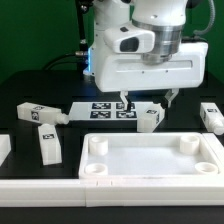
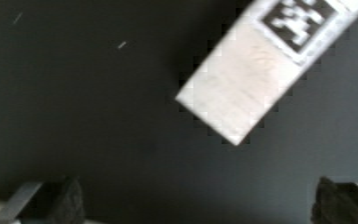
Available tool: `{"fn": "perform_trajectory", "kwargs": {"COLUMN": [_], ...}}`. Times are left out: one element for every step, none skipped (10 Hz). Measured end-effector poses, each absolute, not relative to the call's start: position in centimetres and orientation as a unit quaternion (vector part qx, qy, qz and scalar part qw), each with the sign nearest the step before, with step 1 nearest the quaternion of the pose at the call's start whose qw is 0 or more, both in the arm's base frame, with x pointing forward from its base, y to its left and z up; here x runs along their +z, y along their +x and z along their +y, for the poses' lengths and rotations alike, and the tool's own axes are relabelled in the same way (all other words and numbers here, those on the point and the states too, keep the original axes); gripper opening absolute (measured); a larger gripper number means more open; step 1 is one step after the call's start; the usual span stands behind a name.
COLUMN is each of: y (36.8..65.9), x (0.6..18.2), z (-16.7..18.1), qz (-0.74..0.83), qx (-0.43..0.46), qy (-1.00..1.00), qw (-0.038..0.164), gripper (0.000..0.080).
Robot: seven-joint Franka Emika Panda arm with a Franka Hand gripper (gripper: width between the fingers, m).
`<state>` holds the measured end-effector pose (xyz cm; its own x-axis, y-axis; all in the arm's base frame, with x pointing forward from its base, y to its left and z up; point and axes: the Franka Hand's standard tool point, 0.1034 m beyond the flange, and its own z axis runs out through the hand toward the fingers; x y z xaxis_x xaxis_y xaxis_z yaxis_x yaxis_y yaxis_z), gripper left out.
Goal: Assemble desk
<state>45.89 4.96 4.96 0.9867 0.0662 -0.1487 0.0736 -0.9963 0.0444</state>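
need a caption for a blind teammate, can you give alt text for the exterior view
A white robot arm holds its open gripper low over a black table, near a loose desk leg and the marker board. The white tabletop lies in front, sockets up, no legs fitted; four more legs lie scattered beside it.
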Motion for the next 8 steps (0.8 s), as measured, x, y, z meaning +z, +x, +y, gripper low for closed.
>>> {"fn": "perform_trajectory", "kwargs": {"y": [45.3, 45.2, 45.2, 45.2, 45.0, 44.8, 44.9, 44.5], "x": [4.2, 3.9, 4.0, 3.9, 3.8, 3.7, 3.7, 3.5], "z": [5.5, 5.3, 5.5, 5.7, 5.7, 5.1, 4.6, 4.2], "qz": [-0.065, -0.108, -0.136, -0.152, -0.172, -0.211, -0.238, -0.257], "qx": [-0.084, -0.088, -0.087, -0.088, -0.096, -0.123, -0.144, -0.176], "qy": [0.994, 0.990, 0.987, 0.985, 0.980, 0.969, 0.960, 0.948], "qw": [0.018, 0.004, 0.006, 0.006, -0.001, -0.023, -0.042, -0.060], "gripper": [0.0649, 0.0649, 0.0649, 0.0649, 0.0649, 0.0649, 0.0649, 0.0649]}}
